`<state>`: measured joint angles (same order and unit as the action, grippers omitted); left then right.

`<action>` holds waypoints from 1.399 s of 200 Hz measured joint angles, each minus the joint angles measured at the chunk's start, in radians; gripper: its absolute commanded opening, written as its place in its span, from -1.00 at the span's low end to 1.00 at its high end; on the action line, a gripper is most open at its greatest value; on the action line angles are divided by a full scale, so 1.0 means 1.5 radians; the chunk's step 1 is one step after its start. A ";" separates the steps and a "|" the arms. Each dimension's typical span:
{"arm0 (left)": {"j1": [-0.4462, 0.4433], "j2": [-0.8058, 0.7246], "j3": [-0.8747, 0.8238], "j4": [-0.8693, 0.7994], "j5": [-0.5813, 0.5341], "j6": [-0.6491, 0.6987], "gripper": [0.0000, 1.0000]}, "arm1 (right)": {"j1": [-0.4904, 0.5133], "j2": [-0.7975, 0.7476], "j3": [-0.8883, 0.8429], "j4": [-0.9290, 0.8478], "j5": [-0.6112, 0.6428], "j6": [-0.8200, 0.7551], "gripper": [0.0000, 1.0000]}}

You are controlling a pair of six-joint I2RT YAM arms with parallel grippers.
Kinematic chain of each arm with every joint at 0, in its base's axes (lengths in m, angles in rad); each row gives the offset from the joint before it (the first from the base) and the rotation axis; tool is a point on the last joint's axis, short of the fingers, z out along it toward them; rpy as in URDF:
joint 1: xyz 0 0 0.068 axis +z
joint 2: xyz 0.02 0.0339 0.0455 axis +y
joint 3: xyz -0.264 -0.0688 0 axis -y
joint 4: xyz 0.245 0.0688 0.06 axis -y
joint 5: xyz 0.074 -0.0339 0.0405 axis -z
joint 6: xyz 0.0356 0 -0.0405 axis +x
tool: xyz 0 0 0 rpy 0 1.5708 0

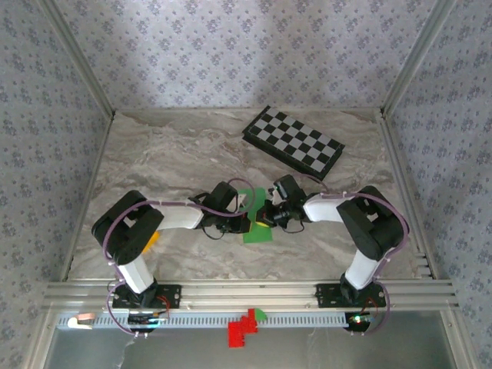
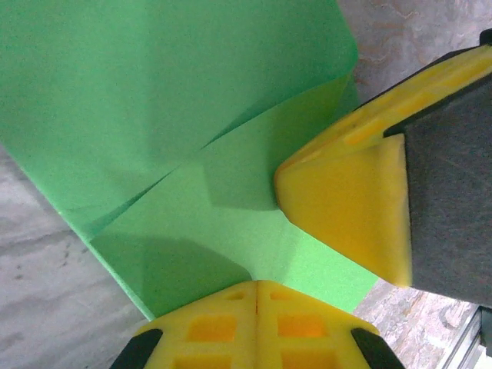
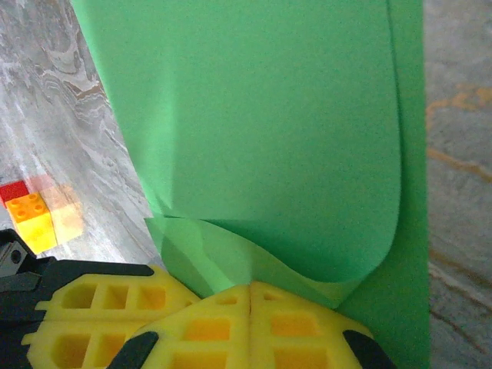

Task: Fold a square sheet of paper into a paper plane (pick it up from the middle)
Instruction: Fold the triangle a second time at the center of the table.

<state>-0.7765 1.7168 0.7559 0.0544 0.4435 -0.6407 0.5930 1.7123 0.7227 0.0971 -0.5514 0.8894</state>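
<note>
Your green paper lies part-folded on the desk. The right gripper has its jaws closed on the curled flap. The left gripper is closed too, grip unclear. Pull unevenly and the flap could tear or crease crooked.

looks like a robot lab booth — floral wallpaper panels, aluminium frame rails, marble-look tabletop, checkerboard, bolted-down robot arms.

Bright green square sheet of paper, 1 flap curled over, lies centrally on the table.
</note>
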 measured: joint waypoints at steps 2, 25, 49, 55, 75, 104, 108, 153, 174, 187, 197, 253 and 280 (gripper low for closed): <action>0.001 0.000 0.000 0.001 0.001 0.000 -1.00 | -0.001 0.001 0.000 0.001 -0.001 0.000 -0.96; 0.008 0.004 -0.009 0.019 0.014 0.000 -1.00 | -0.013 0.003 0.000 0.002 -0.007 -0.004 -0.96; 0.010 0.007 -0.012 0.027 0.019 0.002 -1.00 | -0.024 0.005 0.004 -0.003 -0.009 -0.009 -0.96; 0.010 0.008 -0.012 0.030 0.020 0.002 -1.00 | -0.026 0.005 0.006 -0.006 -0.009 -0.010 -0.96; 0.011 0.009 -0.011 0.032 0.021 0.005 -1.00 | -0.033 0.007 0.013 -0.018 -0.008 -0.013 -0.97; 0.011 0.009 -0.011 0.029 0.021 0.014 -1.00 | -0.046 0.007 0.015 -0.027 -0.007 -0.013 -0.97; 0.011 0.009 -0.011 0.029 0.020 0.015 -1.00 | -0.048 0.007 0.016 -0.028 -0.008 -0.013 -0.97; 0.011 0.013 -0.011 0.027 0.020 0.020 -1.00 | -0.083 0.007 0.029 -0.053 0.004 -0.026 -0.98; 0.011 0.013 -0.008 0.021 0.020 0.024 -1.00 | -0.105 0.009 0.036 -0.063 0.008 -0.034 -0.98; 0.011 0.013 -0.007 0.019 0.020 0.026 -1.00 | -0.115 0.011 0.041 -0.072 0.009 -0.041 -0.98; 0.011 0.013 -0.004 0.016 0.020 0.028 -1.00 | -0.123 0.011 0.044 -0.079 0.009 -0.047 -0.98; 0.004 0.012 0.013 -0.010 0.013 0.024 -1.00 | -0.138 -0.066 0.044 -0.117 0.035 -0.096 -0.90; 0.001 0.011 0.021 -0.019 0.006 0.006 -1.00 | -0.096 -0.155 0.023 -0.121 0.052 -0.119 -0.85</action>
<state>-0.7753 1.7329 0.7879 0.0254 0.4530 -0.6312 0.4496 1.4803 0.7578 -0.0845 -0.4728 0.7116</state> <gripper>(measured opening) 0.048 0.069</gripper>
